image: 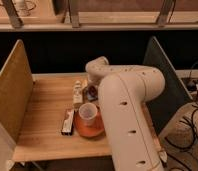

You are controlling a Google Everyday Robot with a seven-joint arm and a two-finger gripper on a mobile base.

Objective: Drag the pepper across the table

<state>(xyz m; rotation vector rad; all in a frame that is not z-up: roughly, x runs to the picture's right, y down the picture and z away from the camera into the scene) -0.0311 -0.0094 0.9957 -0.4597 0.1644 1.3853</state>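
End effector [90, 88] low over the back-middle of the bench [42, 112], at the tip of the big white arm [124, 115] that fills the front right of the view; mostly hidden by the arm's own wrist, cannot tell if clenched or released. Pepper [94, 93]: small dark red shape right at the end effector, on the bench top, partly covered, so outline unclear; contact cannot be told. 1 slim white bottle [78, 93] upright just left of it. Nearer the front edge, 1 white cup [88, 113] stands upright on an orange plate [92, 131]; pepper much smaller than the cup. 1 white-topped box with black sides lies just left of the plate. Bench is light-brown wood with a tan upright panel [12, 95] on the left and a dark panel [164, 75] on the right.
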